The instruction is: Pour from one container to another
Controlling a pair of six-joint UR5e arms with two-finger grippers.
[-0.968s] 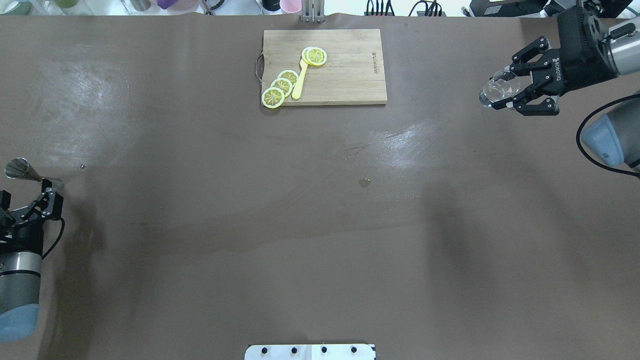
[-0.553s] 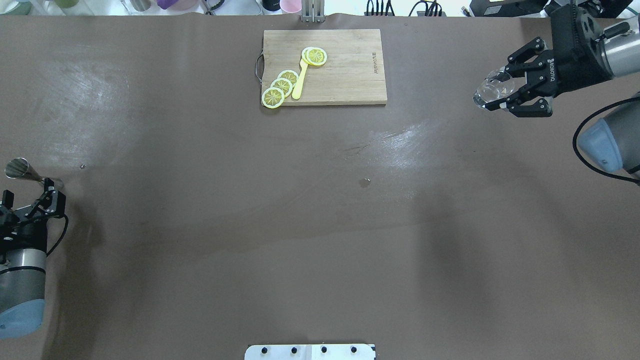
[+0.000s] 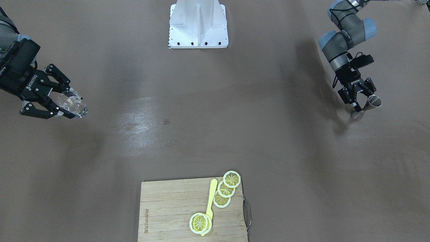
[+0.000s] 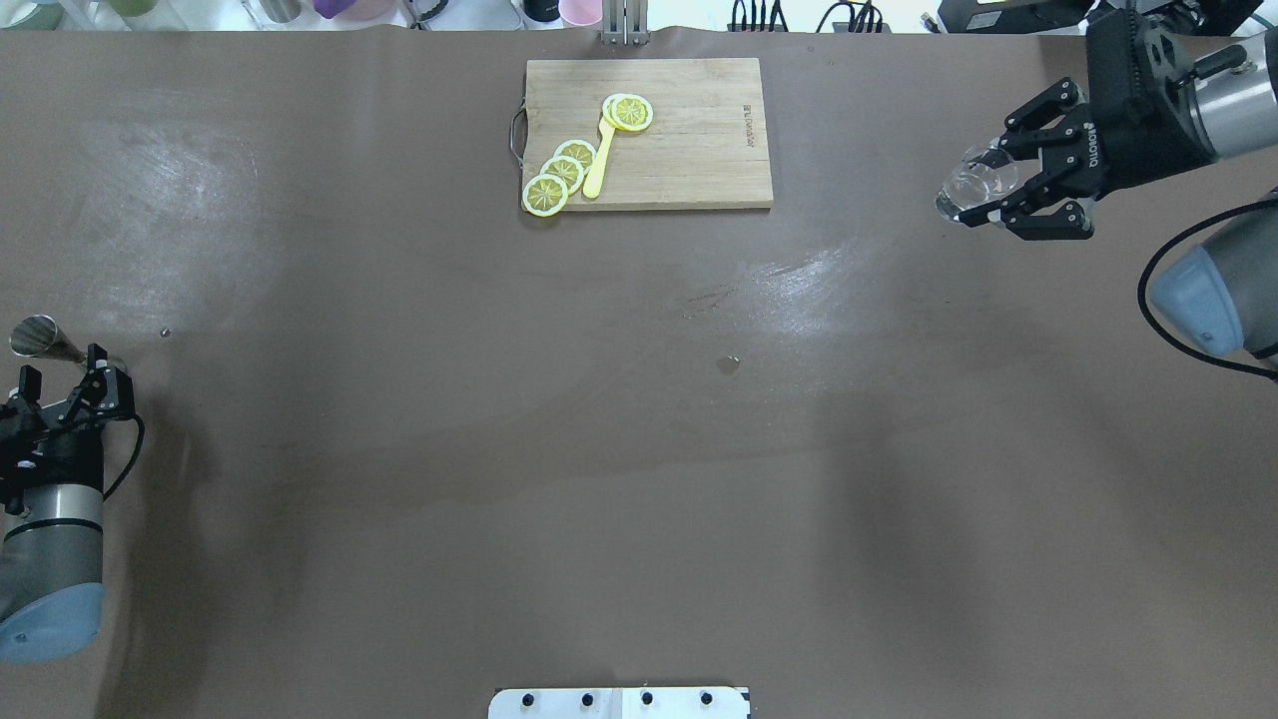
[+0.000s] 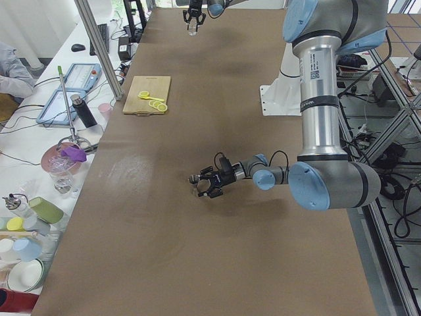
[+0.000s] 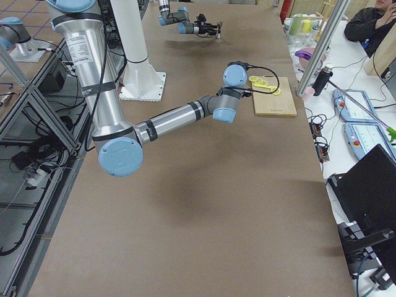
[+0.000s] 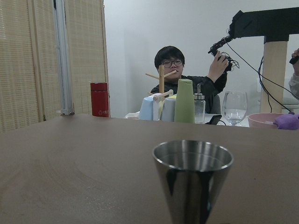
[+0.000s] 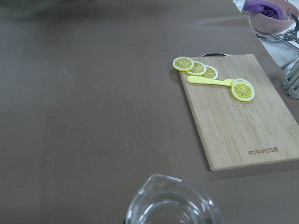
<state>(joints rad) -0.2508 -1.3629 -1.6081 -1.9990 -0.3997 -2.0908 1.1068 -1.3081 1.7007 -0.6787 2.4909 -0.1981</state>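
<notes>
A small steel jigger stands upright at the table's left edge and fills the lower centre of the left wrist view. My left gripper lies low and level just on the near side of it, fingers spread open, tips close to the jigger's base; seen from the front, the left gripper sits beside the jigger. At the far right, my right gripper hangs above the table, shut on a clear spouted glass cup. The cup's rim shows in the right wrist view.
A wooden cutting board with lemon slices and a yellow utensil lies at the far centre. A small stain marks the middle of the table. The robot's base plate is at the near edge.
My right gripper has carried the glass cup a little to the left. My left gripper has crept forward toward the jigger, still open.
</notes>
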